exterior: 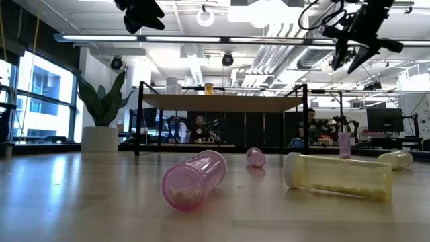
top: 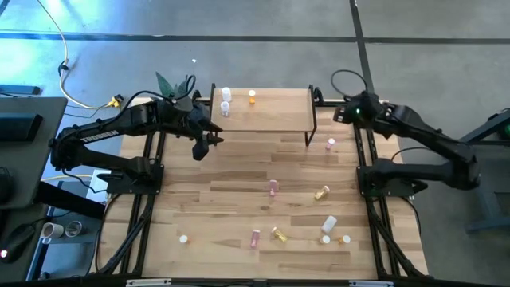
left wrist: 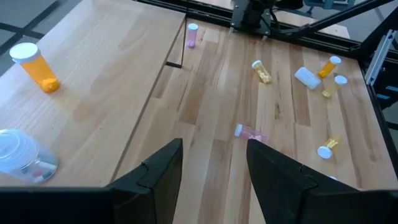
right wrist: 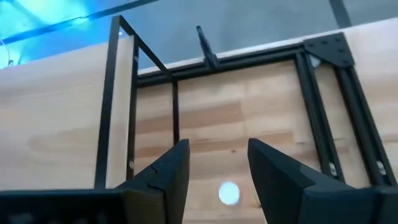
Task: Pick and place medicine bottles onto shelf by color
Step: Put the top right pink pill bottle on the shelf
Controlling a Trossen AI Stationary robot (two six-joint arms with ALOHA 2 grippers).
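The shelf point(top: 271, 112) stands at the table's far middle. On its left part stand two white medicine bottles point(top: 225, 101) and an orange one point(top: 252, 96). Several pink, yellow, orange and white bottles lie loose on the table, among them a pink one point(top: 273, 187) and a yellow one point(top: 322, 192). My left gripper point(left wrist: 214, 146) hangs open and empty above the table by the shelf's near left corner point(top: 203, 147). My right gripper point(right wrist: 217, 146) hangs open and empty high by the shelf's right end point(top: 341, 112), over a pink bottle point(top: 331, 144) whose white cap point(right wrist: 229, 193) shows below it.
The loose bottles lie mostly on the near right half of the table, such as a white one point(top: 328, 224) and a pink one point(top: 255, 237). The shelf's black legs point(top: 311, 131) stand near both grippers. A potted plant point(top: 175, 84) stands behind the left arm.
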